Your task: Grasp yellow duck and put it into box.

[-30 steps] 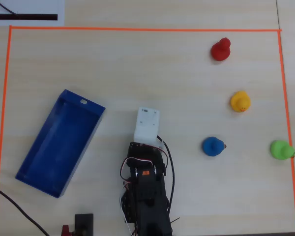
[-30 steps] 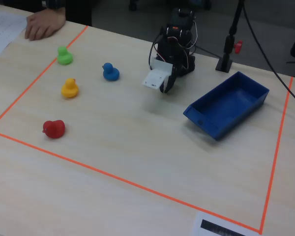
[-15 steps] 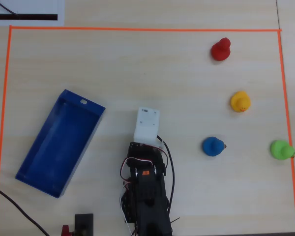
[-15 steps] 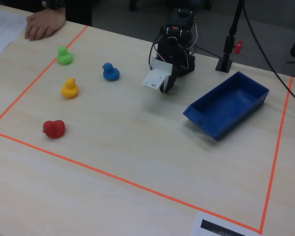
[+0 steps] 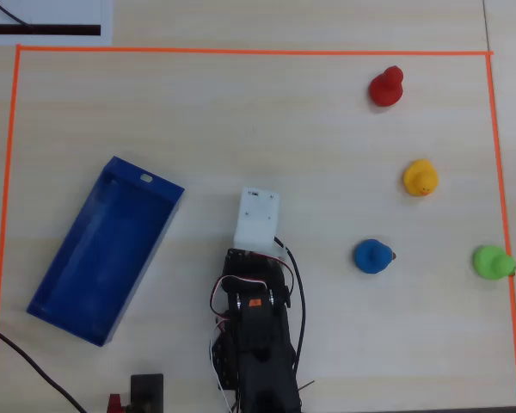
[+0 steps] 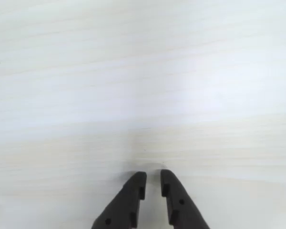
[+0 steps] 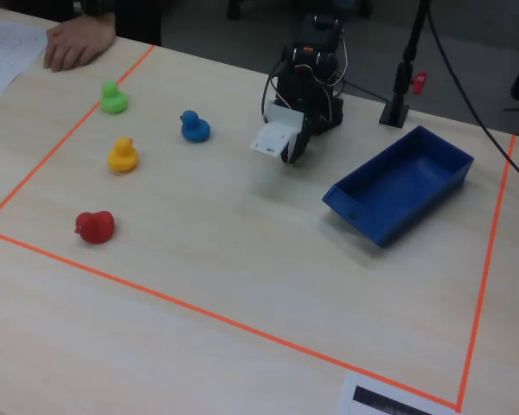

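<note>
The yellow duck [image 5: 420, 178] stands on the pale wood table at the right of the overhead view, and at the left of the fixed view [image 7: 122, 155]. The dark-blue box [image 5: 103, 249] lies open and empty at the left in the overhead view, at the right in the fixed view [image 7: 406, 181]. My gripper [image 6: 153, 174] points down at bare table between them, far from both. Its jaws are nearly together with nothing between them. It shows in the fixed view [image 7: 294, 151] below the white camera housing [image 5: 258, 217], which hides it in the overhead view.
A red duck [image 5: 385, 87], a blue duck [image 5: 373, 256] and a green duck [image 5: 492, 262] stand around the yellow one. Orange tape [image 5: 241, 50] frames the work area. A person's hand [image 7: 78, 39] rests at the far corner; a black stand [image 7: 398, 108] is behind the box.
</note>
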{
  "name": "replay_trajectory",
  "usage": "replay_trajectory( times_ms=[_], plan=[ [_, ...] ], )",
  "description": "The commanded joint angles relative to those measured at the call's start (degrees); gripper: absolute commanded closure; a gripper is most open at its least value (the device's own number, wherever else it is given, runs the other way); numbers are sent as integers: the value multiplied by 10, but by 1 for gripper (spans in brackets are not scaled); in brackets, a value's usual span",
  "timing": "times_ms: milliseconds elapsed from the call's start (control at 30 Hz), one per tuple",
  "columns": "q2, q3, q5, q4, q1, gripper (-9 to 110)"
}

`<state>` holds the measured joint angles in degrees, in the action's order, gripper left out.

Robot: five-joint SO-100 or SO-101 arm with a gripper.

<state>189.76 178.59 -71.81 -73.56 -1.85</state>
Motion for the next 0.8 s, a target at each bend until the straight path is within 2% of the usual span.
replay_trajectory(
  times_ms=[0, 767],
  plan=[
    [0, -4, 5, -14, -1, 101],
    [0, -4, -18, -9, -1, 101]
  ],
)
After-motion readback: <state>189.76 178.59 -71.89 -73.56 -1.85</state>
